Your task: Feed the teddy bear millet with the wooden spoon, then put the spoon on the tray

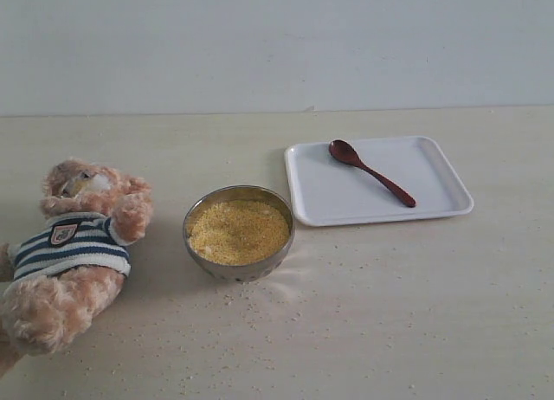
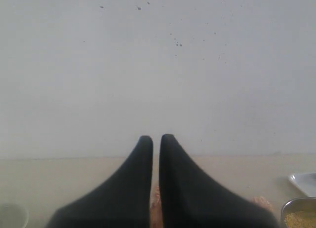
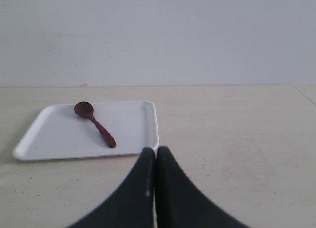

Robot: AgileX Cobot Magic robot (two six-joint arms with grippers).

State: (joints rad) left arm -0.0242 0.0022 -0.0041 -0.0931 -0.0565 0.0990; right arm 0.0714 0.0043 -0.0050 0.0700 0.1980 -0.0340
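Observation:
The teddy bear (image 1: 74,253) lies on its back at the left of the table, in a striped shirt. Yellow millet (image 1: 239,231) fills a steel bowl (image 1: 239,266) in the middle. The dark wooden spoon (image 1: 370,171) lies diagonally on the white tray (image 1: 433,205) at the right, also seen as the spoon (image 3: 95,123) on the tray (image 3: 49,144) in the right wrist view. My right gripper (image 3: 155,150) is shut and empty, held well above the table. My left gripper (image 2: 156,137) is shut and empty, with bear fur (image 2: 155,208) showing below it. Neither gripper appears in the exterior view.
Loose grains (image 1: 260,309) are scattered on the table around and in front of the bowl. A pale wall (image 1: 277,45) stands behind the table. The bowl's edge (image 2: 298,213) and a tray corner (image 2: 303,181) show in the left wrist view.

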